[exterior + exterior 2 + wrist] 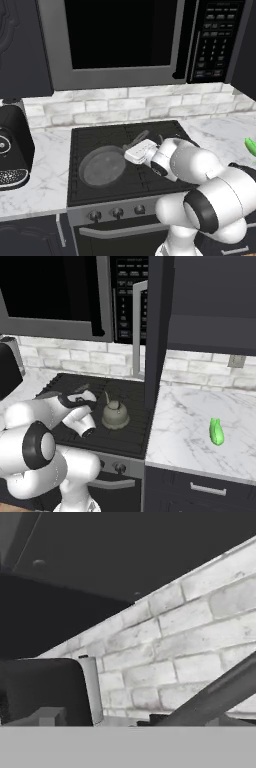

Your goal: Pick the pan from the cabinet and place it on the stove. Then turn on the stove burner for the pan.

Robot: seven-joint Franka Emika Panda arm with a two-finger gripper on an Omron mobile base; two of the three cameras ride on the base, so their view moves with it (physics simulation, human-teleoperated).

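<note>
Pan (103, 167) rests on the stove (100, 137), over the front left burner, its long handle (136, 139) angled toward the back right. Gripper (136, 151) hovers just beside the handle, jaws spread wide and holding nothing. Kettle (115, 414) sits near the stove's right edge.

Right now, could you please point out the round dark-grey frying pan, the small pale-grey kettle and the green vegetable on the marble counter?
Round dark-grey frying pan (103, 167), left base view, centre of its base.
Small pale-grey kettle (115, 415), right base view, its domed body.
Green vegetable (216, 431), right base view, its middle.
</note>
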